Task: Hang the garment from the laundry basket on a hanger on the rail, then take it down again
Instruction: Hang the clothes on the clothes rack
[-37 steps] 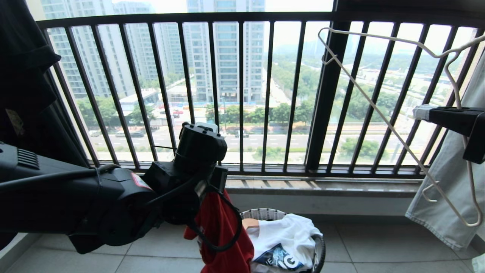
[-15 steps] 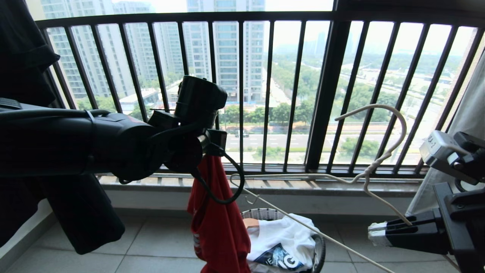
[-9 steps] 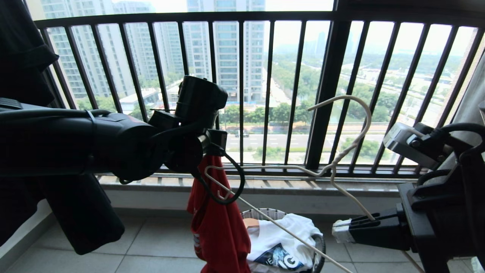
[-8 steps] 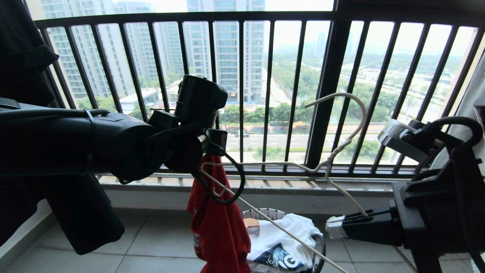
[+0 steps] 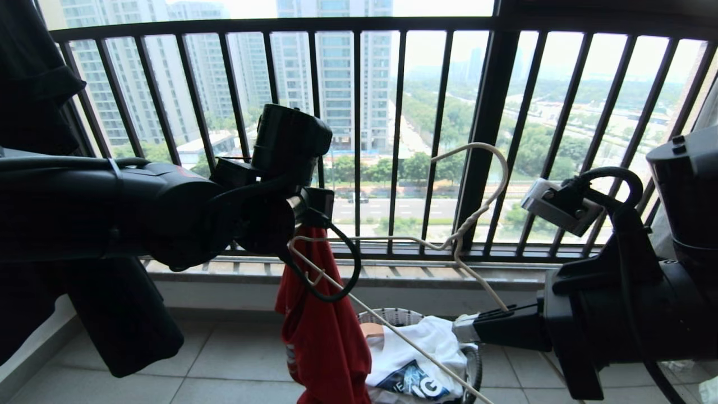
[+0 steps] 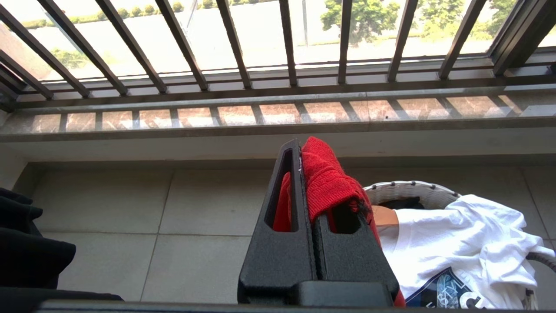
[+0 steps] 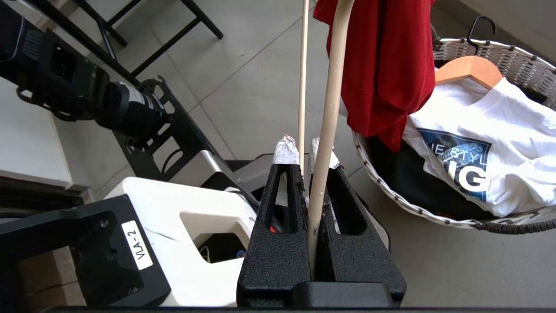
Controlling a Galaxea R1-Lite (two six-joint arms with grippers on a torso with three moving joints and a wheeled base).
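Observation:
The red garment (image 5: 325, 336) hangs at the left side of the laundry basket (image 5: 392, 314), pinched at its top by my left gripper (image 6: 299, 145), which is shut on its ribbed edge (image 6: 325, 182). From the right, my right gripper (image 5: 463, 328) is shut on the cream wire hanger (image 5: 455, 240), gripping one sloping wire (image 7: 330, 108) between its taped tips. The hanger's hook points up, and its far corner reaches the top of the garment just below the left wrist. Its long wire runs slantwise over the basket. The rail is out of view.
A white printed T-shirt (image 5: 420, 348) and a wooden hanger (image 7: 467, 69) lie in the basket over dark cloth. The dark barred window railing (image 5: 359, 140) and sill stand just behind. A black garment (image 5: 33, 84) hangs at the far left. My own base (image 7: 173, 208) is beneath the right arm.
The left arm first lifted the garment higher, then held still. The right arm brought the hanger down and leftward, and its far corner has reached the garment.

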